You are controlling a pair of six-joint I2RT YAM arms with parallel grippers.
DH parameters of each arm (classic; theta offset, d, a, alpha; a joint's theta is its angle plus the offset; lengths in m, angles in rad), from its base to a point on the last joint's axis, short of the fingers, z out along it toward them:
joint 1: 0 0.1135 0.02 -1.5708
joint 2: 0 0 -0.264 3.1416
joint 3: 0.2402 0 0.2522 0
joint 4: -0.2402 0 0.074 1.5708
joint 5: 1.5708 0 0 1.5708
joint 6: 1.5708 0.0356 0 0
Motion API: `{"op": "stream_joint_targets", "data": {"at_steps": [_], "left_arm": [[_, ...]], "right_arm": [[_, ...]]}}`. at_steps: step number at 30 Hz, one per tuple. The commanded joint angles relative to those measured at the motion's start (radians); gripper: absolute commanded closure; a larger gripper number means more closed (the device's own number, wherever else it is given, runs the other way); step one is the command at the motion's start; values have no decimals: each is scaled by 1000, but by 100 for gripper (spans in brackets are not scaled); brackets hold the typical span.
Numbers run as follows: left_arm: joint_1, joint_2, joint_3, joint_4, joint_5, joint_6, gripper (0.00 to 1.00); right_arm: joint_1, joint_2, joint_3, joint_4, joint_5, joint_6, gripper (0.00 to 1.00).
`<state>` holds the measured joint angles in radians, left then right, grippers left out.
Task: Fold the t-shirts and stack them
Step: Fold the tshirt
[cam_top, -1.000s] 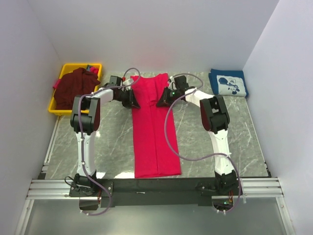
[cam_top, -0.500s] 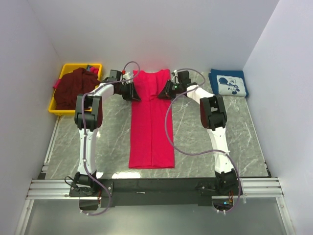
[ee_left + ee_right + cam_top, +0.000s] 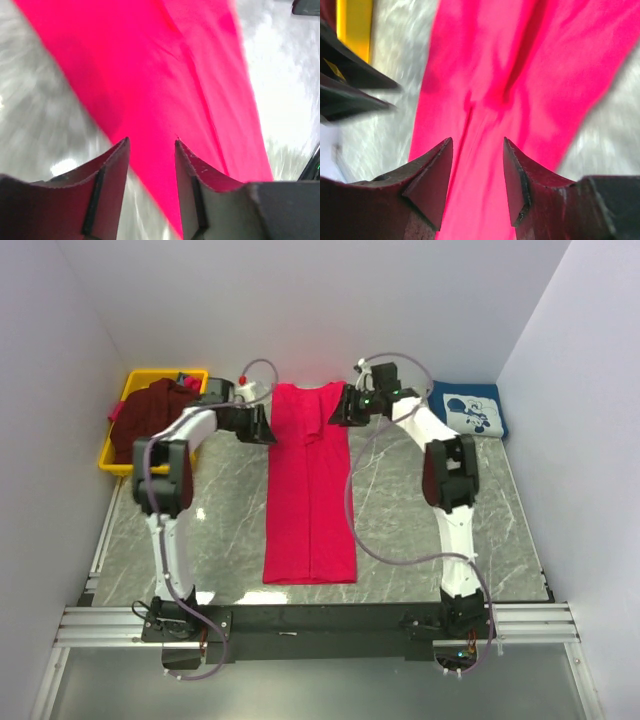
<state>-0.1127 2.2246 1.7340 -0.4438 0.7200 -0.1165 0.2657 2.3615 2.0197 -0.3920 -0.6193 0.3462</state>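
The crimson-red t-shirt [image 3: 310, 490] lies flat as a long narrow strip down the middle of the table, collar end at the back. It fills the left wrist view [image 3: 165, 75] and the right wrist view [image 3: 520, 75]. My left gripper [image 3: 262, 427] is open and empty at the strip's upper left edge [image 3: 151, 142]. My right gripper [image 3: 339, 412] is open and empty at the upper right edge [image 3: 477, 142]. The navy t-shirt [image 3: 467, 411] with white print lies folded at the back right. The dark maroon t-shirt [image 3: 150, 422] is heaped in the yellow bin [image 3: 155, 375].
The yellow bin stands at the back left against the wall; its rim shows in the right wrist view [image 3: 355, 25]. White walls close in the table on three sides. Grey marble table [image 3: 200, 530] shows on both sides of the red strip.
The red shirt slid toward the back wall with both grippers at its top end. The grippers then moved apart to the strip's outer edges and now stand open.
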Motion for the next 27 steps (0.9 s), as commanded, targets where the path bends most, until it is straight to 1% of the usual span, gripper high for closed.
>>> {"op": "stream_joint_targets", "data": {"at_steps": [1,2,3,4,5,6,7,8,9,10,11,12,13,14,15,16,17,18,19,20,21,22,23,24,25,26,27], "left_arm": [[79,-396,-92,-18,84,234,52],[100,-452,-153,-33,78,333,47],[148,-504,-181,-70,70,384,44],[166,-552,-201,-103,62,440,41],[182,-632,-229,-137,38,547,34],[197,-669,-243,-165,13,586,28],[197,-731,-260,-196,-23,612,24],[197,-759,-304,-199,-54,648,17],[196,-788,-336,-200,-98,666,6],[196,-842,-371,-188,-115,681,1],[196,-864,-448,-197,-125,737,0],[196,-882,-486,-213,-107,792,0],[194,-907,-539,-313,-81,863,1],[196,-916,-560,-375,-32,1032,1],[197,-930,-585,-436,49,1123,1],[196,-982,-650,-499,91,1212,1],[197,-1017,-692,-559,126,1350,0],[196,-1061,-738,-576,157,1409,1],[193,-1156,-786,-581,212,1457,0],[162,-1207,-888,-537,223,1482,1],[131,-1259,-942,-501,223,1465,1],[87,-1354,-1040,-475,188,1460,1],[-11,-1396,-1089,-457,159,1469,1],[-60,-1440,-1137,-435,138,1488,1],[-108,-1524,-1228,-414,118,1497,1],[-189,-1565,-1270,-388,80,1479,1],[-224,-1604,-1307,-336,69,1460,2]], "right_arm": [[1,-314,-61,-188,53,-246,48],[3,-358,-68,-247,103,-312,47],[3,-399,-75,-307,140,-463,46],[1,-482,-82,-393,186,-522,46],[0,-523,-113,-427,257,-576,43],[0,-563,-128,-456,283,-663,40],[0,-634,-144,-496,300,-697,32],[0,-669,-188,-498,325,-717,28],[0,-703,-212,-498,358,-743,24],[0,-755,-249,-507,359,-756,22],[0,-778,-269,-518,346,-772,20],[3,-798,-291,-540,282,-842,14],[7,-830,-330,-609,233,-890,13],[29,-850,-363,-628,196,-953,12],[41,-879,-415,-616,160,-952,12],[55,-962,-547,-546,145,-951,11],[75,-1014,-625,-497,139,-949,11],[128,-1071,-707,-443,142,-963,11],[176,-1184,-863,-350,183,-980,10],[222,-1237,-938,-309,223,-992,10],[328,-1287,-1008,-273,251,-1000,10],[364,-1358,-1117,-245,262,-1006,10],[395,-1381,-1163,-234,259,-1001,10],[433,-1398,-1202,-200,259,-994,13],[438,-1400,-1260,-183,256,-984,15],[441,-1397,-1283,-165,257,-987,16],[454,-1389,-1306,-148,283,-998,18]]}}
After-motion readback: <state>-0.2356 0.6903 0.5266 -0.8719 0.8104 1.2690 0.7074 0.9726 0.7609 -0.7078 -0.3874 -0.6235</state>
